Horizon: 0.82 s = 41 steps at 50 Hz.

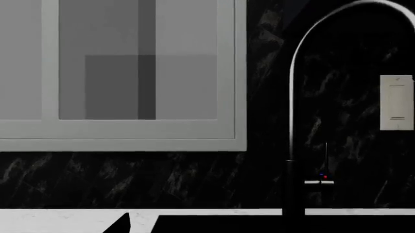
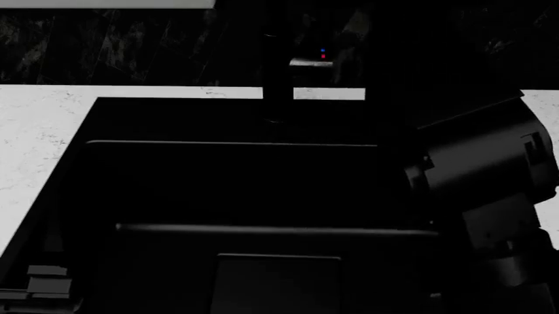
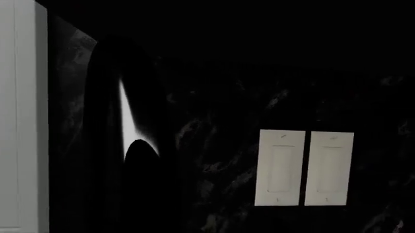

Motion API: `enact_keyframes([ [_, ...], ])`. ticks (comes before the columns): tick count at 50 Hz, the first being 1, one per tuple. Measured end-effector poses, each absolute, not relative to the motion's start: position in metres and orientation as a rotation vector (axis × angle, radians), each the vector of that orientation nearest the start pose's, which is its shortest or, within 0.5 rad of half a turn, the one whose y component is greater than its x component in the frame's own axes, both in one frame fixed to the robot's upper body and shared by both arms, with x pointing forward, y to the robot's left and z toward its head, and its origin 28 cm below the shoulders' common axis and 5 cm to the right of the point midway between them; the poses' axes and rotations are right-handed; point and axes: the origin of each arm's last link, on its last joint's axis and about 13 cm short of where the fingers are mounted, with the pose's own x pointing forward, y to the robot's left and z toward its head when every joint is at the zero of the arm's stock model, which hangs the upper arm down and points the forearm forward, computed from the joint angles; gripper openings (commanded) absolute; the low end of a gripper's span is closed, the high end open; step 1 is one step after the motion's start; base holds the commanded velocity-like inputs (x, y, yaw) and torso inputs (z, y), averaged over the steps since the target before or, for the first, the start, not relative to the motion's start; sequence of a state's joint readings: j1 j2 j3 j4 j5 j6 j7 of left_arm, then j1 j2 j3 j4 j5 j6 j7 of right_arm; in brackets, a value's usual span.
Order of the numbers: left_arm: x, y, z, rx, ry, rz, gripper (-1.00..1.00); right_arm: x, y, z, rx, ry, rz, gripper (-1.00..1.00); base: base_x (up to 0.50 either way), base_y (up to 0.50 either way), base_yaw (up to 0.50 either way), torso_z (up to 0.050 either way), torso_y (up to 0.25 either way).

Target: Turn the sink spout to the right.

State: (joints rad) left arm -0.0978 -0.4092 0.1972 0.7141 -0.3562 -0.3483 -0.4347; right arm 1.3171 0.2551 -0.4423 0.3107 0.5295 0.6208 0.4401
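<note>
Sink spout [image 1: 293, 97] arches in both wrist views; claw states unclear.

The sink spout [image 1: 293, 97] looks like smooth black metal with a thin shine along its edge. The sink [image 2: 235, 183] is dull black. The counter [image 2: 35, 144] is white speckled stone. The wall [image 1: 129, 179] is dark, streaky stone.

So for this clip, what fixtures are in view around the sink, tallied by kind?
Sink spout: 1
Sink: 1
Side lever with red and blue dots: 1
White wall switch plates: 2
White-framed window: 1
Total: 6
</note>
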Motion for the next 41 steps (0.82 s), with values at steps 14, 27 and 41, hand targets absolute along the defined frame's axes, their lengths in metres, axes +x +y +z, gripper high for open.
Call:
enact_keyframes([
  [14,0.194,0.214,0.148,0.004,-0.348,0.0,1.0,0.386,-0.102,0.318,-0.072,-0.255,-0.149,1.0,0.0,0.0,0.0,0.0,0.0],
  [27,0.194,0.214,0.148,0.008,-0.346,0.0,1.0,0.401,-0.113,0.32,-0.072,-0.247,-0.2,1.0,0.0,0.0,0.0,0.0,0.0],
  [41,0.194,0.214,0.148,0.013,-0.348,-0.003,1.0,0.417,-0.122,0.325,-0.077,-0.244,-0.238,1.0,0.0,0.0,0.0,0.0,0.0],
])
